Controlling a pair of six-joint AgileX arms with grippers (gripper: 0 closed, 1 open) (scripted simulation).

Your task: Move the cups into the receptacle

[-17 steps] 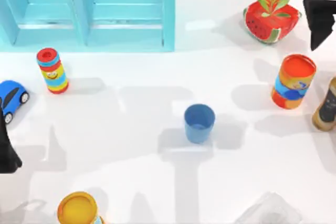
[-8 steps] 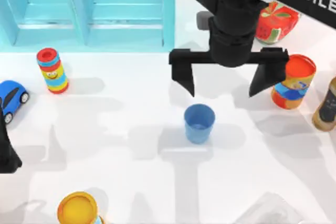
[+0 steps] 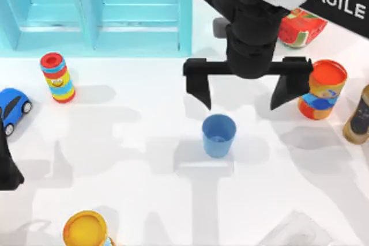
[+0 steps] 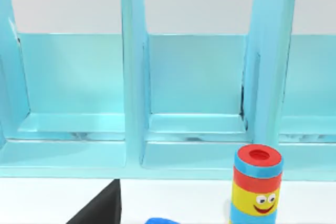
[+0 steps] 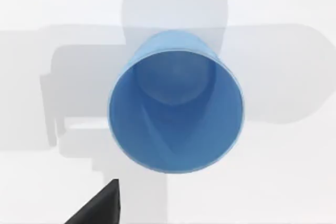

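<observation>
One white table, turquoise shelf

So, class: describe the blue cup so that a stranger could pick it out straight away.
Start at the turquoise shelf unit along the table's far edge, then come forward past the right tool, spread open above the table's middle. Just in front stands the blue cup: upright, plain, open-topped, unlike the printed orange can to its right.
</observation>
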